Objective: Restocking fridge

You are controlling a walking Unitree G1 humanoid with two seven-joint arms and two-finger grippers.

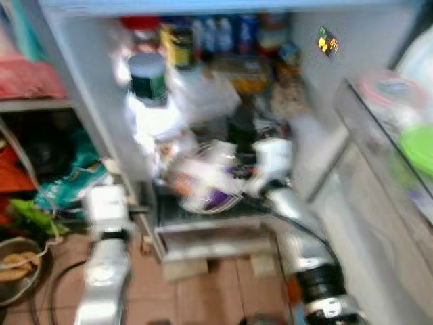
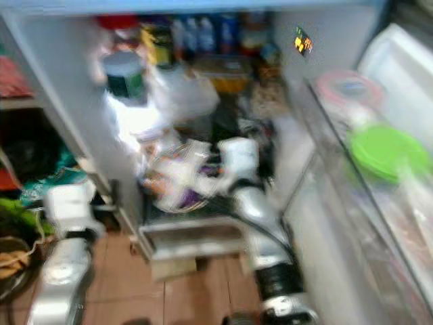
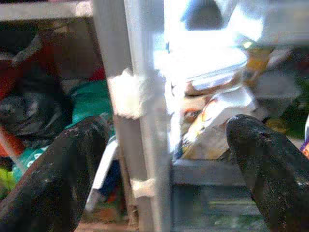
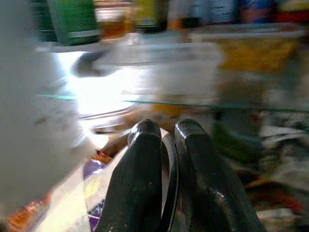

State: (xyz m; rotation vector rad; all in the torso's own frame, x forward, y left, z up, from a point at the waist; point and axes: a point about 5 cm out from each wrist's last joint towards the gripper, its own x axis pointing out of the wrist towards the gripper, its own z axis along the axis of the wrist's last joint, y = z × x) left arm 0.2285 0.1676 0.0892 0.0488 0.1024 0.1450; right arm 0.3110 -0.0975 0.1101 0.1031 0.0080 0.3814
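Note:
The fridge [image 1: 88,101] stands open in front of me, its shelves crowded and the picture blurred. My right gripper [image 4: 166,133] reaches over the lower shelf with its two black fingers almost together and a thin dark edge pinched between them. A round white, purple and orange container [image 1: 206,183] hangs at its tips, also visible just below the fingers. My left gripper [image 3: 169,140] is open, fingers wide apart, facing the fridge's left wall edge. It hovers low by the left corner of the fridge [image 1: 139,211].
A dark green jar [image 1: 147,76], a clear tub [image 1: 203,95] and bottles [image 1: 223,34] fill the upper shelves. The open door [image 1: 379,156] on the right carries a green-lidded container [image 2: 385,152]. Bags [image 1: 61,179] and a bowl [image 1: 17,267] sit at the left.

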